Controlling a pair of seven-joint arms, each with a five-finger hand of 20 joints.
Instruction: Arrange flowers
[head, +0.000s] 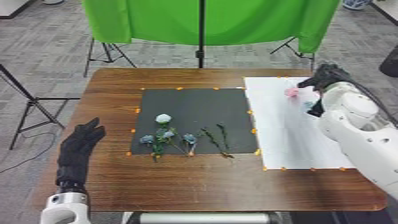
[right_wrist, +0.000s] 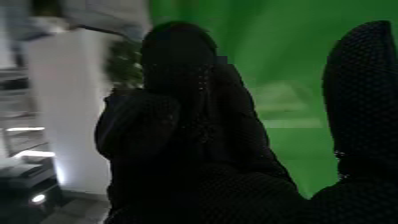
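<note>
My right hand (head: 329, 76) is over the far part of the white sheet (head: 298, 135), beside a pink flower (head: 291, 92). A bluish flower (head: 309, 105) is close to the right wrist, its stem not clearly visible. In the right wrist view, the right hand (right_wrist: 204, 135) has its fingers curled and is only partly open, holding nothing. My left hand (head: 80, 142) is open at the table's left side. On the black mat (head: 195, 105) lie a white flower (head: 163, 118), several grey-blue flowers (head: 167, 134) and green stems (head: 224, 136).
Orange tape pieces (head: 254, 131) edge the mat and sheet on the brown table (head: 178, 185). Behind it, a green cloth (head: 160, 22) hangs on a black stand (head: 202, 52). Another black stand (head: 31, 102) is on the left.
</note>
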